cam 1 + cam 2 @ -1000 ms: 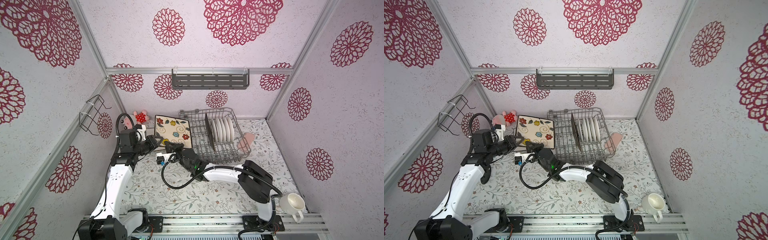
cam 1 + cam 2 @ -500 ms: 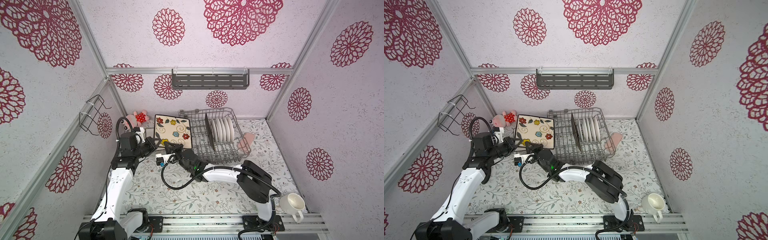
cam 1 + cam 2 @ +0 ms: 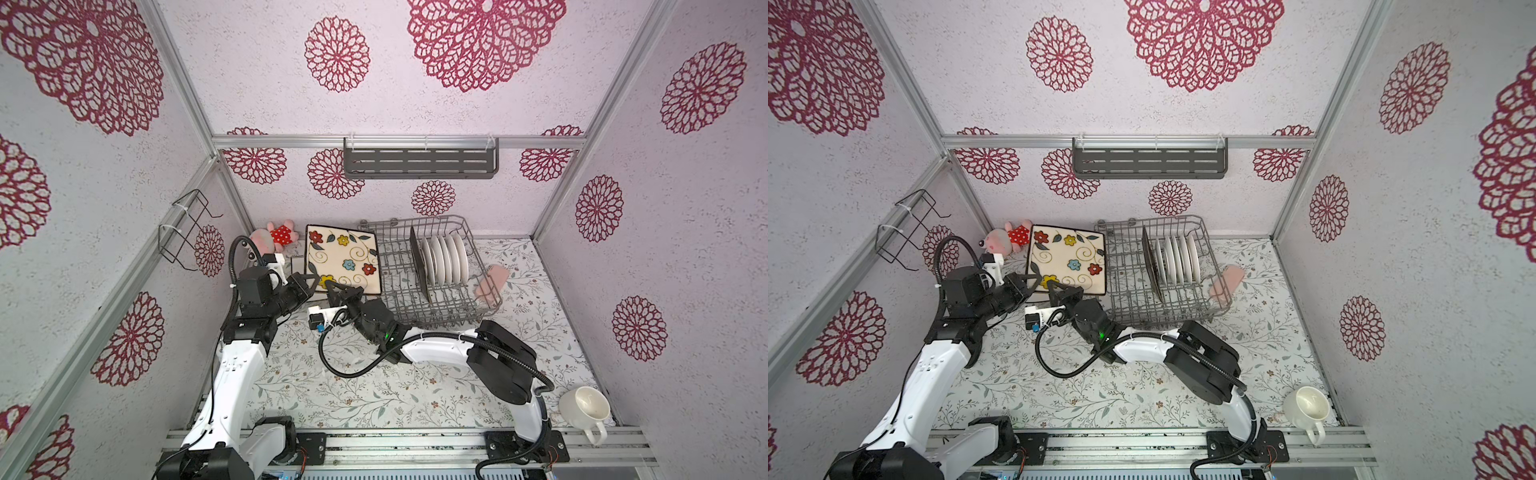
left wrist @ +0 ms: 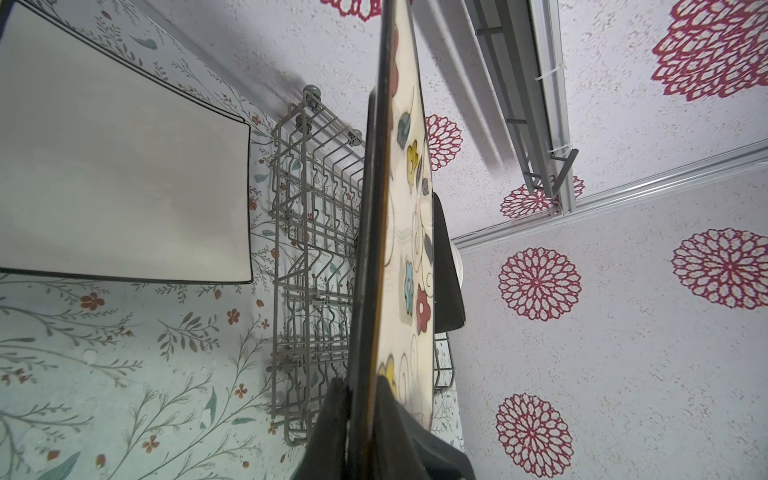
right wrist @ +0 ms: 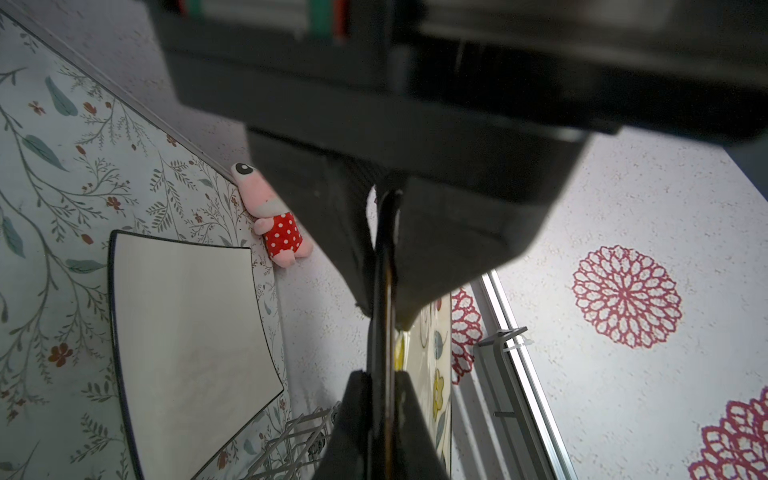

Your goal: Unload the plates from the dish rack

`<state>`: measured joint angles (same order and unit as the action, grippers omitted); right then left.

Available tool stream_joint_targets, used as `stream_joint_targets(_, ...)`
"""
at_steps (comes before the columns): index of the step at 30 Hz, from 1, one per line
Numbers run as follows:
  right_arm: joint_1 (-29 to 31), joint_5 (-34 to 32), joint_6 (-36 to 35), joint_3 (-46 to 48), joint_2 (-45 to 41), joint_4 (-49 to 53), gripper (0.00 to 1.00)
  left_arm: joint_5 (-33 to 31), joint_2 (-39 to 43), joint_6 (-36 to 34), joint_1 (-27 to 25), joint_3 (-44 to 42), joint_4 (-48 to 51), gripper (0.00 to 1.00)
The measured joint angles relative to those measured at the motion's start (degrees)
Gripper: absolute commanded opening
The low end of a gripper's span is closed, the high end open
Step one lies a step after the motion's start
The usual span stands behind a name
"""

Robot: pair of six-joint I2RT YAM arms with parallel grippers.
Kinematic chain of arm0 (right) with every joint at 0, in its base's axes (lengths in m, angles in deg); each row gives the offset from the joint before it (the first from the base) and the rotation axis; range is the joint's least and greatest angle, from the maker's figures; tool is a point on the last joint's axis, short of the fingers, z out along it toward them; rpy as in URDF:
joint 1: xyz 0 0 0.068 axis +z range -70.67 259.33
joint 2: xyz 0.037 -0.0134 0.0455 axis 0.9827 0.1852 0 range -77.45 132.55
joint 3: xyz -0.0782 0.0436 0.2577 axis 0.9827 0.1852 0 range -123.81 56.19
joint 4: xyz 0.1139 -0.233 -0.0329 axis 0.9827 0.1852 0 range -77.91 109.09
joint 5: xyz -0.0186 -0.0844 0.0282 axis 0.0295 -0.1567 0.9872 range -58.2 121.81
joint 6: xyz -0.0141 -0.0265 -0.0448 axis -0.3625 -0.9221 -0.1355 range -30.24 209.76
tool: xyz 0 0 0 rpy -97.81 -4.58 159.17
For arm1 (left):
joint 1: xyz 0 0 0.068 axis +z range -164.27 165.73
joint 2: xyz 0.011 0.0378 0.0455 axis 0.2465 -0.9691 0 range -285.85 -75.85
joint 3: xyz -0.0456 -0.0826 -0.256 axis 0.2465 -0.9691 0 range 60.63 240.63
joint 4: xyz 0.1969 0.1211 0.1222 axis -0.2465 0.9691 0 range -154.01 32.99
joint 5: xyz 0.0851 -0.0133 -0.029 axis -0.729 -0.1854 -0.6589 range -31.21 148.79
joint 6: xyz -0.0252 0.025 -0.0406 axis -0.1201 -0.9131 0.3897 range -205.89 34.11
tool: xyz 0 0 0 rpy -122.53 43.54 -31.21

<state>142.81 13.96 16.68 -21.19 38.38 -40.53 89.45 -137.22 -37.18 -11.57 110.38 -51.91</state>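
1. Fingers (image 4: 330, 428) of the left gripper (image 3: 311, 281) have just come together on the near rim of the flowered plate (image 3: 343, 257). One second ago they stood wider apart beside that rim. Now the gap between them is only as thick as the rim.
2. The right gripper (image 3: 332, 286) pinches the same rim just beside the left one, and it is closed equally narrow. In the right wrist view the dark rim runs between its fingers (image 5: 353, 419).
3. So both grippers hold the flowered plate. It is out of the dish rack (image 3: 395, 282) and just to the left of it in both top views. Its painted face is turned up, and it hangs above the plain white plate (image 4: 124, 166), which lies flat on the table (image 3: 374, 395).
4. My judgement is that this is a handover. With the second grip made, the right gripper could let go, and the left one could lay the plate on the plain one.
5. Outside the rack there are two square plates, one flowered and one plain.
6. Inside the rack I count one dark brown plate (image 3: 416, 266) standing on edge. Next to it stand five round white plates (image 3: 444, 262) in a row, as far as I can count. That leaves six to unload.
7. Other things are one white mug (image 3: 584, 407), one pink toy (image 3: 276, 239) and one pink thing (image 3: 492, 280) against the rack's right side. I cannot tell what the pink thing is.
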Motion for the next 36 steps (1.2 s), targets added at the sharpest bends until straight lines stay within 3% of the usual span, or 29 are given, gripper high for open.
stream_joint_targets(6, 0.1, -0.4, -1.1, 0.0, 0.0, -1.7, 0.36, -0.3, 0.0, 0.4, 0.0, -0.1, -0.3, 0.00)
stream_joint_targets(19, 0.1, -0.4, -0.6, 0.6, -0.1, -4.5, 0.72, -2.1, 0.9, 1.1, 0.0, -1.2, -0.2, 0.00)
stream_joint_targets(28, 0.2, 1.7, 5.4, 8.5, -8.3, 0.4, 0.79, -3.2, 0.9, 1.1, 0.1, -1.6, 2.1, 0.00)
stream_joint_targets(36, -1.1, 2.8, 15.0, 12.2, -17.0, 7.7, 0.82, -4.2, -1.3, 0.7, 2.1, -1.6, 1.7, 0.00)
